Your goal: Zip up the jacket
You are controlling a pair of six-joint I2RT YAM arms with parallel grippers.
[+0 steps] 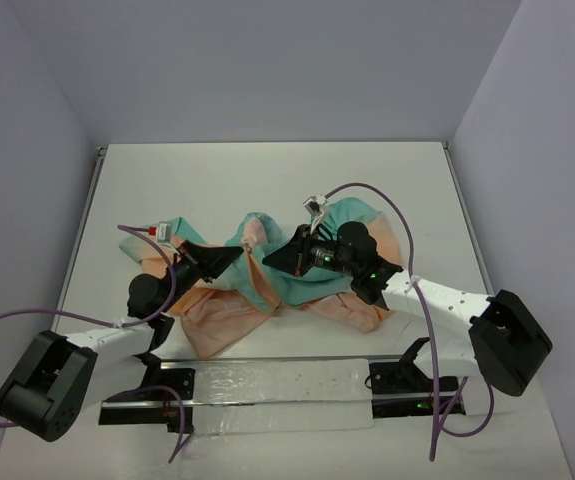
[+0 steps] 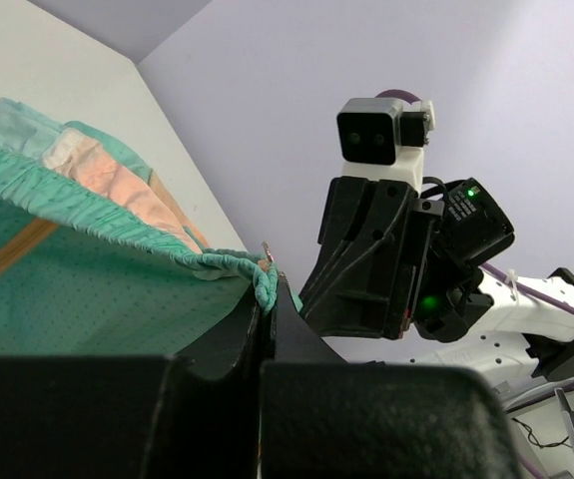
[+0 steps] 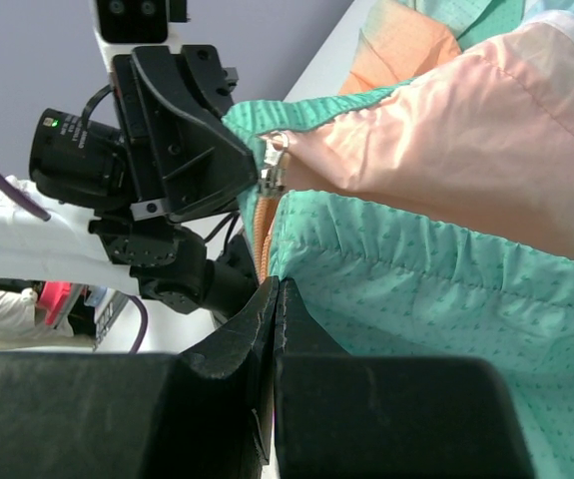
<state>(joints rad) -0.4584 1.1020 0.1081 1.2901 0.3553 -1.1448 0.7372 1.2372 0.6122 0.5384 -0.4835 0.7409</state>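
The jacket lies crumpled mid-table, peach-orange and teal-green, lifted into a ridge between my two arms. My left gripper comes in from the left and is shut on a bunched teal hem of the jacket. My right gripper faces it from the right, shut on the teal edge of the jacket beside the orange zipper tape. A silver zipper slider shows just above, close to the tip of the left gripper's fingers. The two grippers are a few centimetres apart.
A clear plastic-covered strip runs along the near edge between the arm bases. Purple cables loop over both arms. White walls enclose the table on the left, back and right.
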